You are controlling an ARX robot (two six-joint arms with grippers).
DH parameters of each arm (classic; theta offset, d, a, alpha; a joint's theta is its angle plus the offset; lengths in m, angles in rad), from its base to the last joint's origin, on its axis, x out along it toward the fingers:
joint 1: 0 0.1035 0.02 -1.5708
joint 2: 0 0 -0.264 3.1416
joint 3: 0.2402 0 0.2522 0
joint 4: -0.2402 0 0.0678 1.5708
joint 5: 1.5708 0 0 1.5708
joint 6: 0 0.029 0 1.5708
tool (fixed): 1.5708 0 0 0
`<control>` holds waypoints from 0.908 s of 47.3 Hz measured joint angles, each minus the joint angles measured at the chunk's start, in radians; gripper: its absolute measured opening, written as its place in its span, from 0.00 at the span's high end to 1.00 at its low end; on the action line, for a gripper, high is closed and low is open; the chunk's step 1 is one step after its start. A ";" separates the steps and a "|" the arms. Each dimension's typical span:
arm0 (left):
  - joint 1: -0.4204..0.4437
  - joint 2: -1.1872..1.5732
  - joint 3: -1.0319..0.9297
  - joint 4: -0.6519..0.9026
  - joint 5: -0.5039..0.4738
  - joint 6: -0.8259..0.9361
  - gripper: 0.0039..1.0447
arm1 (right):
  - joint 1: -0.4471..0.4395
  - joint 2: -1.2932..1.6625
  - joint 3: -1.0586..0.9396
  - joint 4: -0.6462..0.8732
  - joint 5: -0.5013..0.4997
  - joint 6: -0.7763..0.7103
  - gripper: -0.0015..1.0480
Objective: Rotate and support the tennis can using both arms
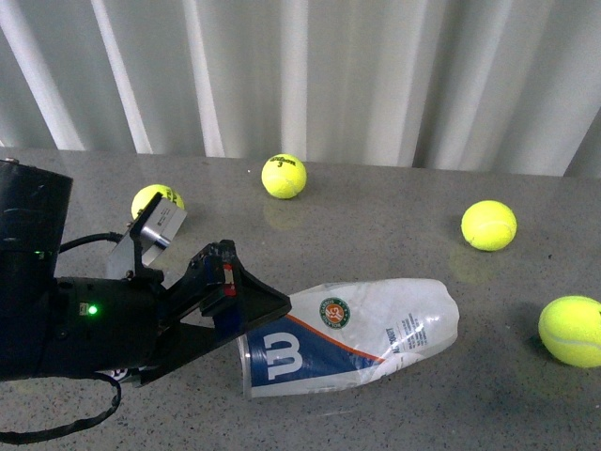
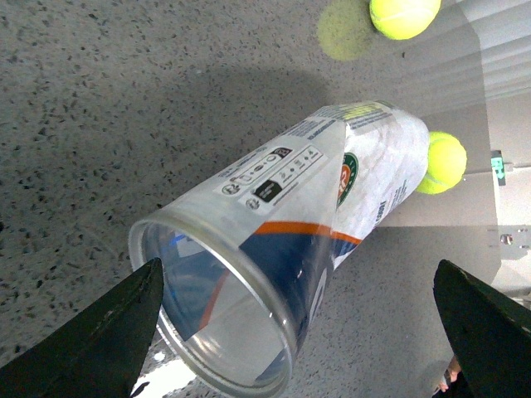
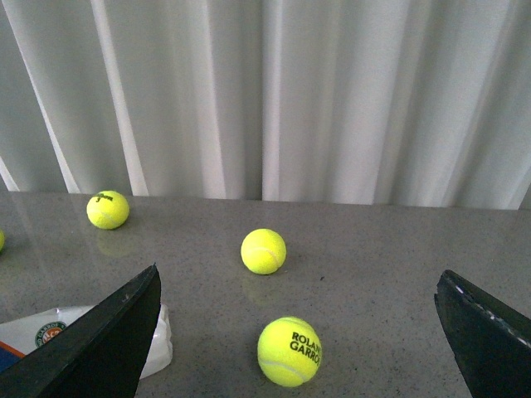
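Note:
The tennis can (image 1: 366, 334) lies on its side on the grey table, its open mouth toward the left arm and its crumpled closed end pointing right. My left gripper (image 1: 249, 310) is open at the mouth end. In the left wrist view the can (image 2: 315, 215) lies between the spread black fingers (image 2: 99, 340), with the rim close to one finger and a wide gap to the other. My right gripper (image 3: 299, 272) is open over bare table and holds nothing. The can's white closed end (image 3: 33, 332) shows beside one of its fingers. The right arm is out of the front view.
Several yellow tennis balls lie loose on the table: one (image 1: 284, 176) at the back, one (image 1: 155, 199) behind the left arm, two (image 1: 488, 225) (image 1: 570, 330) at the right. Two balls (image 3: 289, 351) (image 3: 264, 250) sit between the right gripper's fingers. A white curtain (image 1: 329, 75) hangs behind the table.

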 joint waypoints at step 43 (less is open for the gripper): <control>-0.053 0.092 0.026 0.146 0.026 -0.349 0.97 | 0.000 0.000 0.000 0.000 0.000 0.000 0.07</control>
